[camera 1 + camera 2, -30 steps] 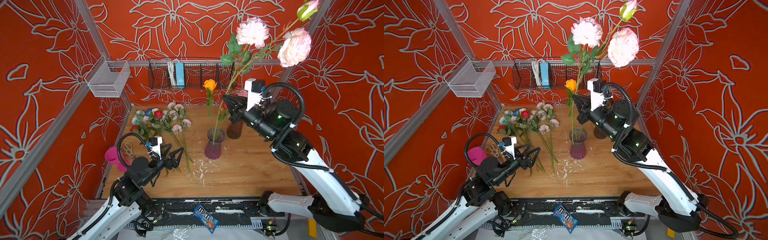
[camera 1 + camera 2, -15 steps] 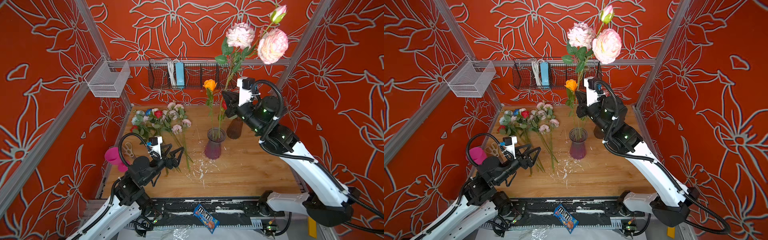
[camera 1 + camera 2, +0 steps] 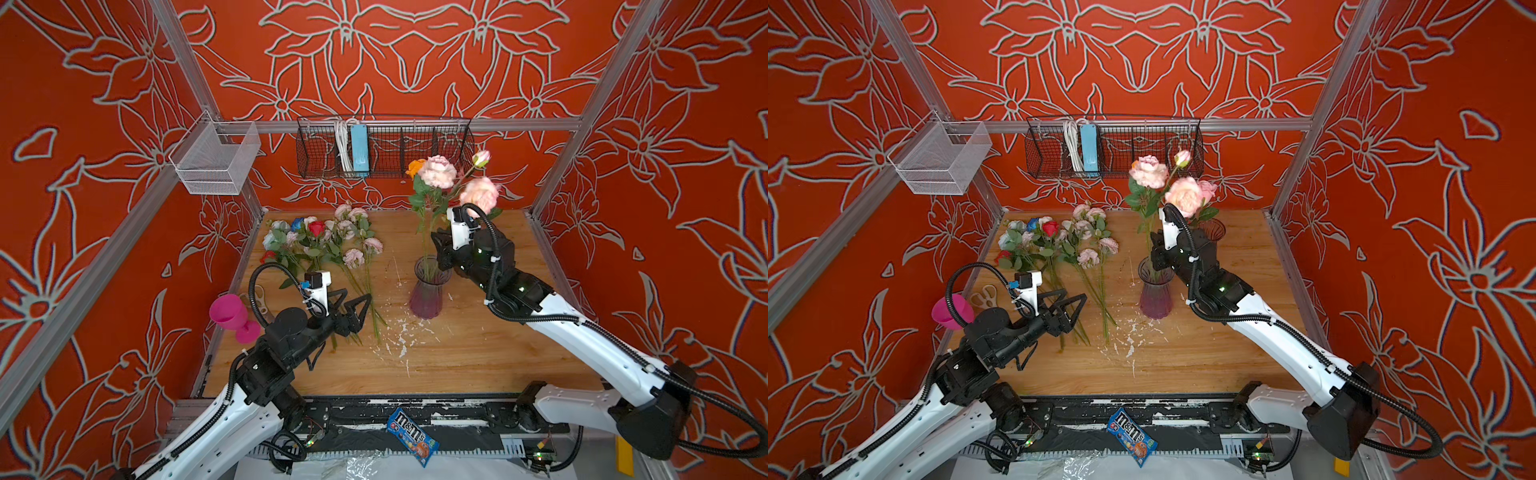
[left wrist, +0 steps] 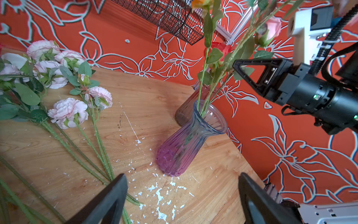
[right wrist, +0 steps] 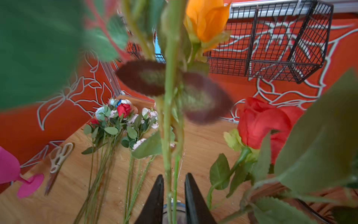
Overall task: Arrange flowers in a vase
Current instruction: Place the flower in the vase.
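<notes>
Purple ribbed vase [image 3: 429,296], pink blooms [image 3: 439,171], orange rose [image 5: 208,19], red flower-outlined wallpaper [image 3: 374,54]

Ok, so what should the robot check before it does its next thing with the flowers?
1. The vase stands upright on the table: ok.
2. The stem of the pink flowers is inside the vase: ok.
3. The right gripper is free of that stem: cannot tell; its jaws stand slightly apart with stems between them.
4. The left gripper is open and empty: ok.
5. More loose flowers lie on the table, near the left gripper: ok.
</notes>
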Robot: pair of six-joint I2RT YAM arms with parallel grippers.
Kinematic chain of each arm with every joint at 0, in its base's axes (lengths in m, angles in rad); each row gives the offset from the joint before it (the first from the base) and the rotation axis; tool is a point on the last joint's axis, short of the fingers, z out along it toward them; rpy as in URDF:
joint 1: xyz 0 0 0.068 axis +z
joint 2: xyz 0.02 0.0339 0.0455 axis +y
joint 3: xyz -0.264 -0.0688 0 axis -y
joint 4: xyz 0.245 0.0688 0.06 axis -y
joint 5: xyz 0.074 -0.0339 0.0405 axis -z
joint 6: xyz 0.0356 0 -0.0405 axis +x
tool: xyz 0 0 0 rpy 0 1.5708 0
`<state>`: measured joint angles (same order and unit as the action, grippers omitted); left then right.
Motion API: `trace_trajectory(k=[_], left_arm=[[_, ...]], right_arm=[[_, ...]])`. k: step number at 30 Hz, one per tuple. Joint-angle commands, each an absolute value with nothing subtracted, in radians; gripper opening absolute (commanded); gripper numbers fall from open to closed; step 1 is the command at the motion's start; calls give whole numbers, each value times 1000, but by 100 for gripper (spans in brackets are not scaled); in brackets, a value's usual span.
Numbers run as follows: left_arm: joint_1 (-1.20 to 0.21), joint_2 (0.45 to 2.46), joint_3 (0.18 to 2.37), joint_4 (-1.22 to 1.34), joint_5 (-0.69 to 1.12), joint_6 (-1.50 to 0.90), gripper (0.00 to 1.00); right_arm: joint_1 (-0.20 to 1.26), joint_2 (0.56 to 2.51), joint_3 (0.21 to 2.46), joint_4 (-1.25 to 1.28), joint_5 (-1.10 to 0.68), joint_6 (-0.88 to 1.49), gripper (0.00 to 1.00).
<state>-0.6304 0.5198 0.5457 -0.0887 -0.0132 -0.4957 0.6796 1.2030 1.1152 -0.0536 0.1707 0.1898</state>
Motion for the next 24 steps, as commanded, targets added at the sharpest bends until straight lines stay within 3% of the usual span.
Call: trace_trajectory(k=[1,12,24], left_arm=[[-635,527,544,-67,-5,-503,89],[-635,625,593,-70,-7,-477,89],[-635,759,575,2,-59,-491,89]], right_arm=[[675,1172,1082,-6,211,257,24],[675,1067,1036,-57,215,282,31],[681,885,908,-97,109,377,31]])
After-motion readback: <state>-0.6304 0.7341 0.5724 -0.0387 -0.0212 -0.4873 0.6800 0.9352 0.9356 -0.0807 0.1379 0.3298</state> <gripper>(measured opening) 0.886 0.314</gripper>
